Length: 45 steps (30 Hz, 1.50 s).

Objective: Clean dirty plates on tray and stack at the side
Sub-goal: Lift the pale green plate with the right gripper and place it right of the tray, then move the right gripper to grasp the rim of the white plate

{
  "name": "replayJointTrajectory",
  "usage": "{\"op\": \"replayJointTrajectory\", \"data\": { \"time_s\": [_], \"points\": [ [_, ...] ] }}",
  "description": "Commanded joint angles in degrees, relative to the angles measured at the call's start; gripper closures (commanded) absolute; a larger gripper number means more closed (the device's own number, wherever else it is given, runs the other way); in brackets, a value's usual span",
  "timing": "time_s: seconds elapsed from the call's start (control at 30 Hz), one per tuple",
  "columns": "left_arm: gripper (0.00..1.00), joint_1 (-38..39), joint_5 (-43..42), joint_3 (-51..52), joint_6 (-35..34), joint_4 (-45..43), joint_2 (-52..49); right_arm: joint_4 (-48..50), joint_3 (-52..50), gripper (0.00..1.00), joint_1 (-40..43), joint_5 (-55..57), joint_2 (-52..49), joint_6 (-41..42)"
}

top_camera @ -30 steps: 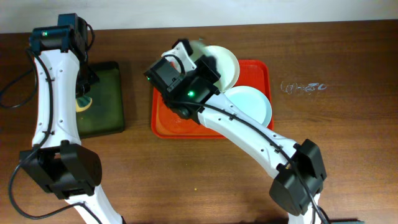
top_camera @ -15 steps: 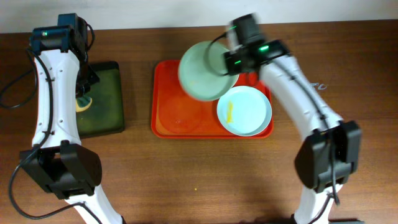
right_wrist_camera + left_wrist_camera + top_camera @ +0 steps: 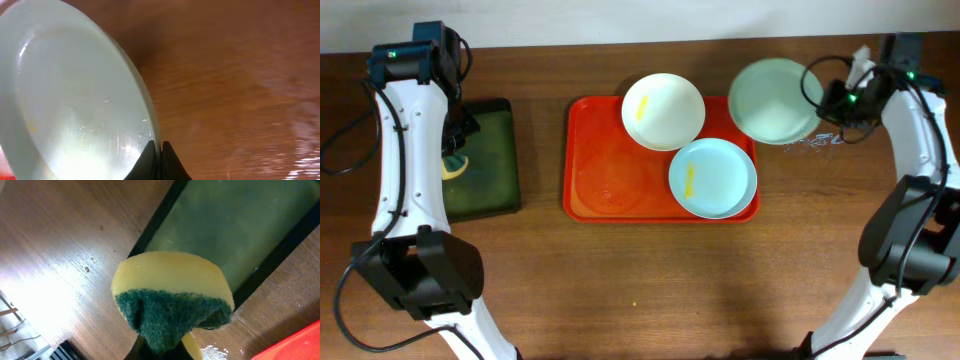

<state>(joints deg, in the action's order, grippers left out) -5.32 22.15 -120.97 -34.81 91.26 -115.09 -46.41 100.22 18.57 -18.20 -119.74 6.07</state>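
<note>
Sponge [image 3: 172, 295] hides most of the left gripper [image 3: 159, 354] pinching it; right gripper [image 3: 160, 159] clamps the plate [image 3: 75, 110], cropped leftward, at six o'clock.

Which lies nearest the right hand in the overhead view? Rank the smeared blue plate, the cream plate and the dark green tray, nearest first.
1. Smeared blue plate, on the red tray's right side, closest to the right hand holding the mint plate.
2. Cream plate, at the tray's back edge, farther left.
3. Dark green tray, far left.
</note>
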Motion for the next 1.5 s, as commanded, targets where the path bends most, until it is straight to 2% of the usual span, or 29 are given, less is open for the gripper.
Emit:
{"op": "replayJointTrajectory", "data": {
  "time_s": [0.0,0.17,0.27,0.37,0.43,0.5,0.67,0.7,0.77,0.87,1.1,1.27,1.33,1.37,1.4,1.47],
  "points": [
    [1.0,-0.04,1.01,0.17,-0.79,-0.09,-0.28,1.73,-1.79,0.96,2.62,2.56,-2.49,0.98],
    [1.0,-0.04,0.13,0.17,-0.76,-0.09,-0.28,4.48,-2.84,0.96,4.94,7.96,-4.37,7.76],
    [1.0,-0.04,0.13,0.17,-0.76,-0.28,-0.28,4.87,-2.86,0.95,5.51,8.35,-5.05,7.98],
    [1.0,-0.04,0.13,0.17,-0.76,-0.33,-0.28,4.63,-2.86,0.73,5.4,8.35,-5.16,7.93],
    [1.0,-0.04,0.13,0.17,-0.76,-0.31,-0.28,4.39,-2.82,0.64,5.42,7.8,-5.01,7.96],
    [1.0,-0.04,0.13,0.17,-0.76,-0.33,-0.28,3.87,-2.4,0.5,5.57,3.04,-3.5,7.93],
    [1.0,-0.04,-0.31,0.17,-0.76,-0.55,-0.28,4.07,1.16,0.41,3.89,-17.14,2.16,6.75],
    [1.0,-0.04,-0.5,0.17,-0.76,-0.55,-0.28,5.01,1.38,0.38,2.95,-19.87,3.02,5.79],
    [1.0,-0.04,-0.48,0.17,-0.76,-0.66,-0.28,7.76,1.38,0.24,-1.18,-21.46,4.68,3.85],
    [1.0,-0.04,-0.48,0.17,-0.79,-0.74,-0.28,9.86,1.36,0.24,-7.8,-17.81,4.07,0.13],
    [1.0,-0.04,-0.5,0.17,-0.76,-0.7,-0.28,13.51,1.36,0.24,-25.05,13.33,-3.69,0.15],
    [1.0,0.02,-0.5,0.17,-0.76,-0.68,-0.28,16.5,1.36,0.25,-30.21,17.59,-9.42,0.17],
    [1.0,0.02,-0.5,0.17,-0.76,-0.7,-0.28,17.53,1.36,0.3,-30.53,17.42,-10.8,0.2],
    [1.0,0.02,-0.5,0.17,-0.76,-0.7,-0.31,17.97,1.36,0.37,-30.62,17.38,-11.43,0.24],
    [1.0,0.04,-0.5,0.17,-0.76,-0.7,-0.31,18.18,1.36,0.52,-30.62,17.2,-11.91,0.37],
    [1.0,0.07,-0.5,0.17,-0.76,-0.72,-0.31,18.38,1.36,0.58,-30.62,17.16,-12.22,0.37]
  ]
}}
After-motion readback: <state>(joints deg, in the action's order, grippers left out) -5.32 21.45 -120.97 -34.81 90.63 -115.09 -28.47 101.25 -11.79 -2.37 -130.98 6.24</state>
